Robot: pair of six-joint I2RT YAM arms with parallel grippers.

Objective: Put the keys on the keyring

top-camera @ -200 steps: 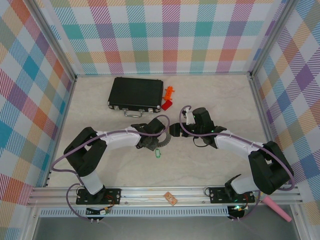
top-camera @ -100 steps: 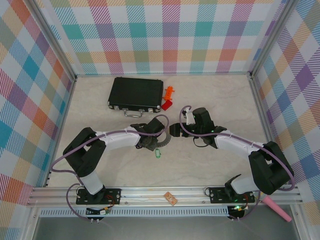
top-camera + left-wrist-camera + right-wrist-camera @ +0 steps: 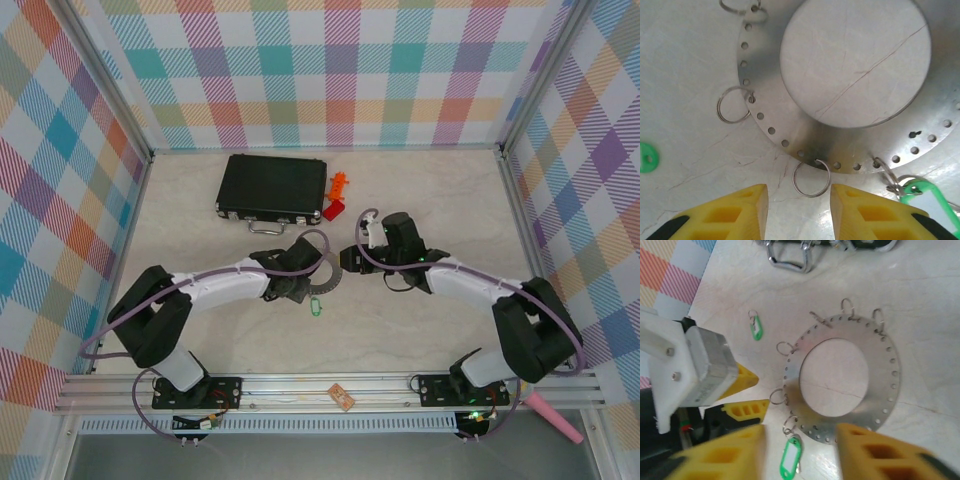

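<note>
The keyring (image 3: 765,107), a flat grey disc-ring with holes along its rim, lies on the table; it is also seen in the right wrist view (image 3: 885,385) and from above (image 3: 328,278). Several small split rings hang from its holes. One key with a green tag (image 3: 790,457) hangs from a split ring on the near rim (image 3: 920,192) (image 3: 317,303). A second green-tagged key (image 3: 755,329) lies loose beside the ring. My left gripper (image 3: 799,200) (image 3: 300,285) is open, its fingers either side of a small split ring (image 3: 811,177). My right gripper (image 3: 800,452) (image 3: 350,262) hovers open over the ring's edge, blurred.
A black case (image 3: 272,188) stands at the back, its metal handle (image 3: 787,260) facing the ring. Orange (image 3: 340,184) and red (image 3: 333,210) plastic pieces lie next to it. Checked walls close in three sides.
The left arm has drawn back and its gripper has risen slightly and shifted to the left. The right gripper has edged a little to the left.
</note>
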